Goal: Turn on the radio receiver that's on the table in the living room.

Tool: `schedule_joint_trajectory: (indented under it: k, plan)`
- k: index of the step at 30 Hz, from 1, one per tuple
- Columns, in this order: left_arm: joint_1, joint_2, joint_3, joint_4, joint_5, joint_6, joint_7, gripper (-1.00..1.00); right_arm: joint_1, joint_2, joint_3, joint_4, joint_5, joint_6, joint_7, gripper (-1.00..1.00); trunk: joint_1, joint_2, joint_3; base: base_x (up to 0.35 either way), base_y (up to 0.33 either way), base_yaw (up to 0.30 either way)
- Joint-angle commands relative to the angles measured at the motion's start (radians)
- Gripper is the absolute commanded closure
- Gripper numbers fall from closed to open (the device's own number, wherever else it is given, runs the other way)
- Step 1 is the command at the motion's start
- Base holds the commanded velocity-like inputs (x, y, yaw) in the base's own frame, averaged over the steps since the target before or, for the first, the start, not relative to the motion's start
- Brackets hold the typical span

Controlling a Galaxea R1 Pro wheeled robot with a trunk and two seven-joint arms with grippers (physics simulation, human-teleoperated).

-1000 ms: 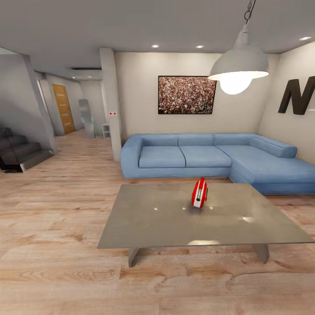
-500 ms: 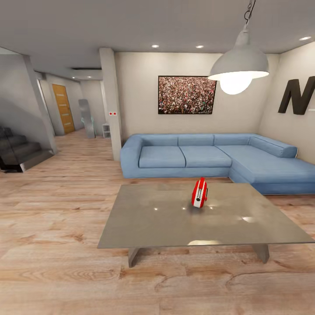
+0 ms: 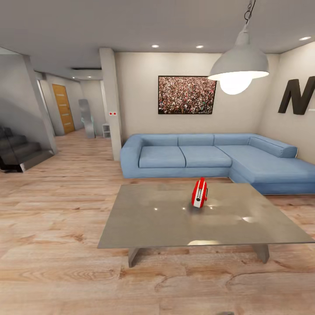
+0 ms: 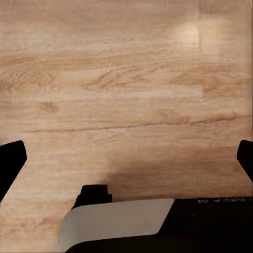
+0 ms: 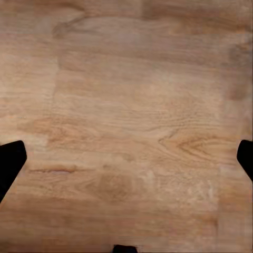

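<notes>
Red, flat, rounded radio receiver (image 3: 199, 193) with a white edge band stands upright, edge-on to the head camera, on the large low square coffee table (image 3: 148, 218) with a glossy grey reflective top, a bit right of the table's centre and toward its far side. Table sits on light wood plank floor (image 3: 52, 245); short grey legs show under its near edge. Blue L-shaped sofa (image 3: 210, 157) just behind the table, against a beige wall with a framed crowd picture (image 3: 187, 95). Grey pendant lamp (image 3: 239, 65) hangs lit, upper right. Dark stairs (image 3: 17, 151) at far left, hallway with an orange-brown door (image 3: 63, 108) beyond. Left gripper (image 4: 126, 161) points down at bare wood floor, black fingertips (image 4: 10, 163) at opposite frame edges, spread wide, nothing between. Right gripper (image 5: 126, 161) likewise over floor, fingertips (image 5: 9, 161) spread wide, holding nothing.
</notes>
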Motion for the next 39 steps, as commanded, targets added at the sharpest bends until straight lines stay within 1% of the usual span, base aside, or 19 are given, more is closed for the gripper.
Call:
schedule_joint_trajectory:
  k: [1, 4, 5, 6, 7, 9, 10, 11, 12, 16, 18, 21, 25, 27, 29, 39]
  plan:
    - [-0.001, 0.0, 0.0, -0.034, 0.0, 0.033, 0.001, -1.0, -0.016, 0.0, 0.0, -0.077, 0.003, 0.044, 0.004, -1.0, 0.0, 0.0, 0.0, 0.0, 0.0, 0.0]
    - [-0.016, 0.001, 0.001, -0.098, 0.001, 0.155, 0.001, -1.0, -0.097, 0.0, -0.001, -0.13, 0.008, 0.144, 0.041, -1.0, 0.0, 0.0, 0.0, 0.0, 0.0, 0.0]
    - [-0.023, 0.001, 0.001, -0.108, 0.001, 0.182, 0.002, -1.0, -0.128, 0.0, -0.001, -0.138, 0.009, 0.187, 0.056, -1.0, 0.0, 0.0, 0.0, 0.0, 0.0, 0.0]
    - [-0.029, 0.002, 0.001, -0.115, 0.0, 0.2, 0.002, -1.0, -0.161, 0.0, -0.001, -0.143, 0.01, 0.241, 0.067, -1.0, 0.0, 0.0, 0.0, 0.0, 0.0, 0.0]
    - [-0.032, 0.002, 0.001, -0.118, 0.0, 0.206, 0.002, -1.0, -0.178, 0.0, -0.001, -0.145, 0.01, 0.271, 0.072, -1.0, 0.0, 0.0, 0.0, 0.0, 0.0, 0.0]
    - [-0.05, 0.011, 0.001, -0.129, 0.0, 0.23, 0.003, -1.0, -0.289, 0.0, -0.001, -0.15, 0.008, 0.449, 0.097, -1.0, 0.0, 0.0, 0.0, 0.0, 0.0, 0.0]
    - [-0.055, 0.015, 0.001, -0.13, 0.0, 0.233, 0.003, -1.0, -0.319, 0.0, -0.001, -0.151, 0.007, 0.494, 0.114, -1.0, 0.0, 0.0, 0.0, 0.0, 0.0, 0.0]
    - [-0.06, 0.019, 0.001, -0.131, 0.0, 0.232, 0.002, -1.0, -0.351, 0.0, -0.001, -0.152, 0.008, 0.538, 0.15, -1.0, 0.0, 0.0, 0.0, 0.0, 0.0, 0.0]
    - [-0.061, 0.02, 0.001, -0.131, 0.001, 0.231, 0.002, -1.0, -0.364, 0.0, -0.001, -0.152, 0.01, 0.554, 0.168, -1.0, 0.0, 0.0, 0.0, 0.0, 0.0, 0.0]
    - [-0.064, 0.023, 0.001, -0.13, 0.001, 0.229, 0.002, -1.0, -0.384, 0.0, -0.002, -0.152, 0.014, 0.573, 0.196, -1.0, 0.0, 0.0, 0.0, 0.0, 0.0, 0.0]
    - [-0.064, 0.032, 0.002, -0.132, 0.001, 0.228, 0.003, -1.0, -0.387, -0.004, -0.004, -0.153, 0.015, 0.576, 0.198, -1.0, 0.0, 0.0, 0.0, 0.0, 0.0, 0.0]
    - [-0.07, 0.054, 0.002, -0.14, 0.0, 0.232, 0.006, -1.0, -0.388, -0.015, -0.006, -0.159, 0.016, 0.577, 0.196, -1.0, 0.0, 0.0, 0.0, 0.0, 0.0, 0.0]
    - [-0.102, 0.09, 0.003, -0.194, 0.001, 0.24, 0.029, -1.0, -0.388, -0.019, -0.006, -0.162, 0.016, 0.577, 0.196, -1.0, 0.0, 0.0, 0.0, 0.0, 0.0, 0.0]
    - [-0.119, 0.099, 0.004, -0.213, 0.001, 0.241, 0.041, -1.0, -0.388, -0.02, -0.005, -0.163, 0.016, 0.577, 0.197, -1.0, 0.0, 0.0, 0.0, 0.0, 0.0, 0.0]
    - [-0.13, 0.098, 0.005, -0.217, 0.002, 0.241, 0.048, -1.0, -0.388, -0.02, -0.005, -0.163, 0.016, 0.575, 0.196, -1.0, 0.0, 0.0, 0.0, 0.0, 0.0, 0.0]
    - [-0.135, 0.095, 0.006, -0.218, 0.004, 0.24, 0.052, -1.0, -0.388, -0.021, -0.006, -0.165, 0.016, 0.568, 0.196, -1.0, 0.0, 0.0, 0.0, 0.0, 0.0, 0.0]
